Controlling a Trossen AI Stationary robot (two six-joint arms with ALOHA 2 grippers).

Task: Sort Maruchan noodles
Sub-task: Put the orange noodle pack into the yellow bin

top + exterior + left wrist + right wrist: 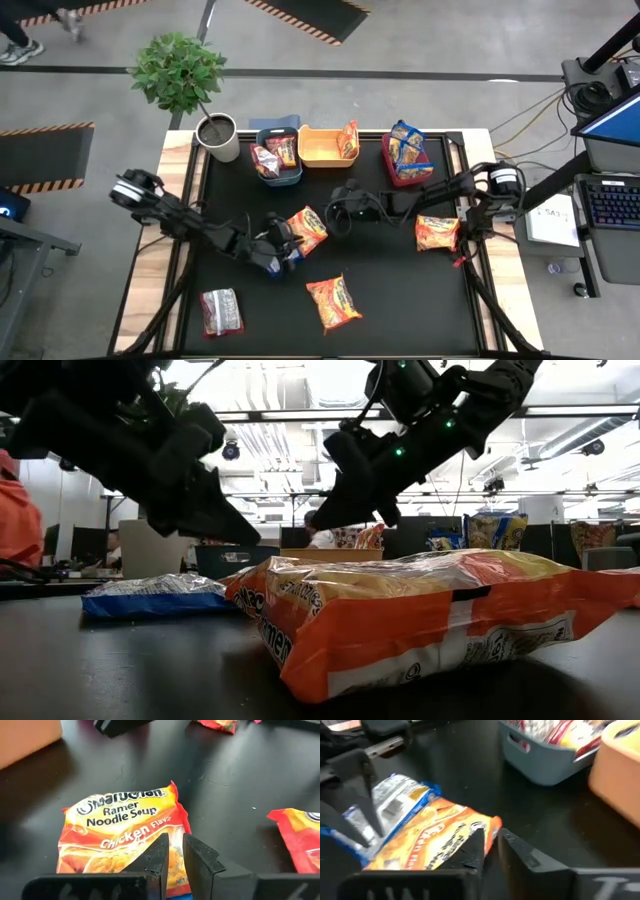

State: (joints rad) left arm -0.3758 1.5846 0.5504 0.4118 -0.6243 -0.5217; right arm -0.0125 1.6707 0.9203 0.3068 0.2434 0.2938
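We find, nearest the front edge of the table [200, 335], a dark red packet [221, 311] and an orange packet [334, 303] lying apart; the low view shows only that orange one, filling its foreground. Mid-table, the left gripper [172, 854] hangs just above a chicken-flavour orange packet [122, 832] with jaws nearly together and nothing between them, and the right gripper [490, 842] reaches the same packet's far edge, likewise narrowly parted and empty; the right wrist view reveals a blue packet [395, 802] partly under that orange one. Farthest back stand the blue bin [278, 158], yellow bin [322, 147] and red bin [407, 160], each holding packets.
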